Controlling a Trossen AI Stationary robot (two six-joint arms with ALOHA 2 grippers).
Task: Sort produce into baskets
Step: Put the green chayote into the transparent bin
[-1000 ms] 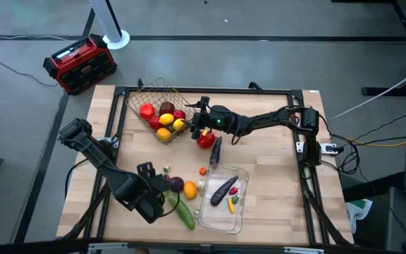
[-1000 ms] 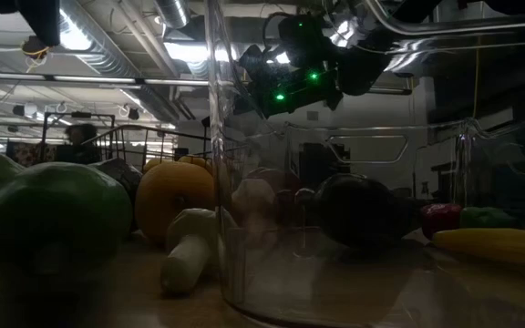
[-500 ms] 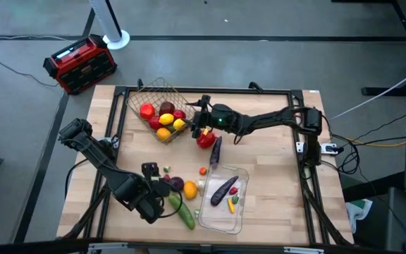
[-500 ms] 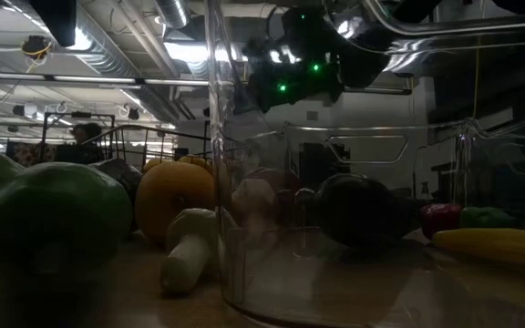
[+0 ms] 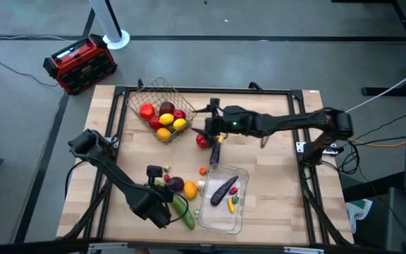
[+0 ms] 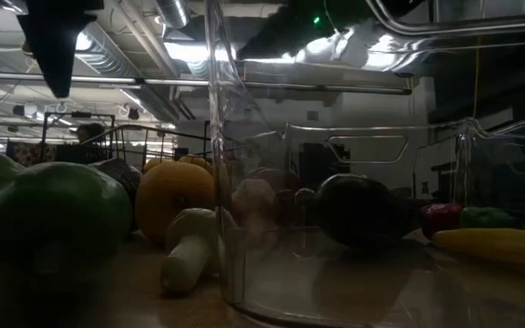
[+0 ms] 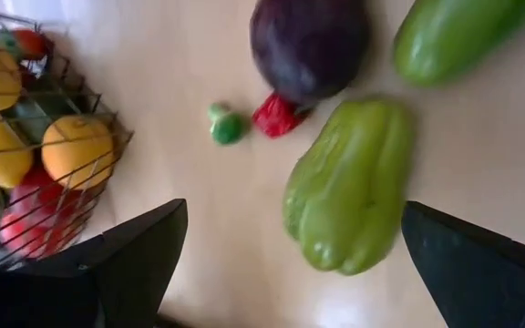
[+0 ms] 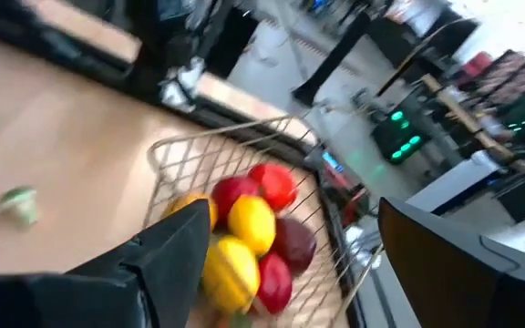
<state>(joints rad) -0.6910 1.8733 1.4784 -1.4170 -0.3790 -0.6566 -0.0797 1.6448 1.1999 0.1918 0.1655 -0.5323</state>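
My left gripper (image 5: 162,200) is open above the near-left pile of produce. Its fingers stand on either side of a green squash (image 7: 349,187) without touching it. A round purple eggplant (image 7: 308,41) and a cucumber (image 7: 454,36) lie beyond the squash. My right gripper (image 5: 208,130) is open and empty, just right of the wire basket (image 5: 162,116), which holds red, yellow and orange fruits (image 8: 244,237). A red pepper (image 5: 203,141) and a long purple eggplant (image 5: 216,152) lie on the table below it. The clear tray (image 5: 220,212) holds an eggplant (image 5: 224,189) and small pieces.
An orange fruit (image 5: 190,188) and a white mushroom (image 5: 201,187) lie between the pile and the tray. Small green and red pieces (image 5: 157,171) lie left of them. A red-and-black box (image 5: 80,63) stands on the floor beyond the table's far left corner.
My right gripper has gone up, to the top edge of the low view. My left gripper has moved down over the green squash. The produce has stayed where it was.
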